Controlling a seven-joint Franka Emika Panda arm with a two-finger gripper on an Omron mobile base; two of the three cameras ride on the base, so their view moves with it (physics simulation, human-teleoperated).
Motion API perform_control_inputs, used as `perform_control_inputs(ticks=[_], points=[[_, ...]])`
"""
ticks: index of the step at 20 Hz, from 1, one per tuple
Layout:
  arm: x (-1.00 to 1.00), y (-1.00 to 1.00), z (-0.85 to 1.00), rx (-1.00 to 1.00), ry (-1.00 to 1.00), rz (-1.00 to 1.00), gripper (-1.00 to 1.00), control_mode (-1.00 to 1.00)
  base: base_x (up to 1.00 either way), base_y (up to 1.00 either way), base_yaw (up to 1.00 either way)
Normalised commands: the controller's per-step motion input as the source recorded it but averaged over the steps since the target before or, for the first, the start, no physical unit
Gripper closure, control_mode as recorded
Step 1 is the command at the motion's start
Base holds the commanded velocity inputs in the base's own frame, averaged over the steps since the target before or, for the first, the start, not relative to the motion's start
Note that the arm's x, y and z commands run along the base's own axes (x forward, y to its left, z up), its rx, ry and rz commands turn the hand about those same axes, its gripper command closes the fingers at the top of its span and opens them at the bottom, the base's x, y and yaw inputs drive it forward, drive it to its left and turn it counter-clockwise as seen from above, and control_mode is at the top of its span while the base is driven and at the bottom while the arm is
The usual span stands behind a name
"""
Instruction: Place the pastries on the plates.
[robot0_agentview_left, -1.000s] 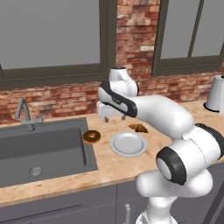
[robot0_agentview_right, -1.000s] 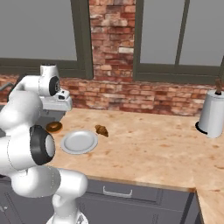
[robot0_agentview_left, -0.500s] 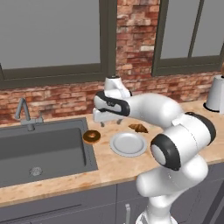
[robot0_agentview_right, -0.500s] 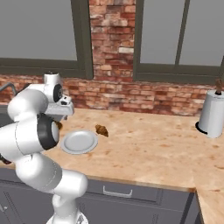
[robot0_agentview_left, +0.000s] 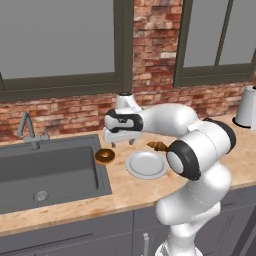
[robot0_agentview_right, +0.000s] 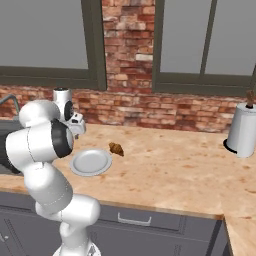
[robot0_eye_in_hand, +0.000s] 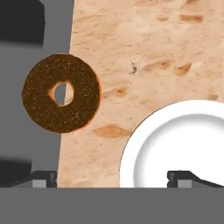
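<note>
A brown ring doughnut (robot0_agentview_left: 104, 156) with dark glaze lies on the counter, overlapping the sink's rim. Just right of it sits a bare white plate (robot0_agentview_left: 146, 165). A golden croissant (robot0_agentview_left: 159, 146) rests behind the plate's far right edge. My gripper (robot0_agentview_left: 122, 144) hangs open a little above the counter, between doughnut and plate, holding nothing. In the hand view the doughnut (robot0_eye_in_hand: 61, 99) is upper left, the plate (robot0_eye_in_hand: 175, 148) lower right, and the gripper (robot0_eye_in_hand: 113, 178) straddles the gap between them. From the right, the plate (robot0_agentview_right: 90, 162) and croissant (robot0_agentview_right: 116, 148) show beside my arm.
A grey sink (robot0_agentview_left: 47, 172) with a faucet (robot0_agentview_left: 31, 134) lies left of the doughnut. A white cylindrical container (robot0_agentview_right: 242, 131) stands far right on the counter. The brick wall (robot0_agentview_left: 150, 65) runs close behind.
The hand has come down and slightly left, toward the counter between doughnut and plate. Its fingers stayed open. The pastries and plate have not moved.
</note>
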Motion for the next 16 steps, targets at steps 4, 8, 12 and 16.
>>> perform_control_inputs(ticks=[4, 8, 12, 16], points=[[0.21, 0.16, -0.21, 0.00, 0.00, 0.00, -1.00, -1.00, 0.00, 0.00, 0.00], [0.13, 0.16, -0.14, 0.00, 0.00, 0.00, -1.00, -1.00, 0.00, 0.00, 0.00], [0.00, 0.14, -0.15, 0.00, 0.01, 0.00, -1.00, -1.00, 0.00, 0.00, 0.00], [0.00, 0.10, -0.13, 0.00, 0.00, 0.00, -1.00, -1.00, 0.00, 0.00, 0.00]])
